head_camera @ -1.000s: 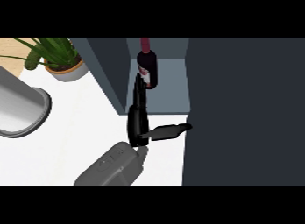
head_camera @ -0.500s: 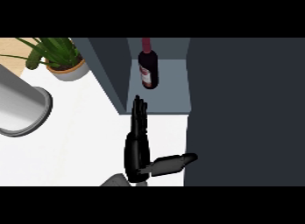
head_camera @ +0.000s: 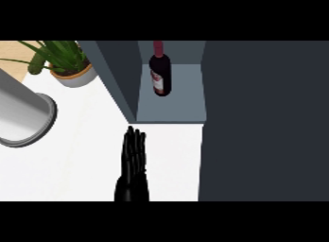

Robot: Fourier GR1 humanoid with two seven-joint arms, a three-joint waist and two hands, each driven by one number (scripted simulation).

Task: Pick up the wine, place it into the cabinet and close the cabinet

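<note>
The hand point(head_camera: 132, 165) is black, the table point(head_camera: 69, 170) white. The wine bottle point(head_camera: 160, 78) is dark with a red cap and reddish label. The cabinet point(head_camera: 171, 106) is grey-blue, the plant point(head_camera: 56, 54) green.

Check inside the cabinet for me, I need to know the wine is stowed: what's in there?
Only the wine bottle shows, sitting on the cabinet shelf. The dark panel at right covers whatever lies behind it.

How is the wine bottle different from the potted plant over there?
The wine bottle is dark, with a red top and a pale label; the potted plant has green leaves in a pale pot. The wine bottle stands inside the open cabinet, while the potted plant sits outside it on the counter, to the left. The wine bottle is slim; the potted plant spreads wide. Both stand upright, and nothing holds either.
</note>
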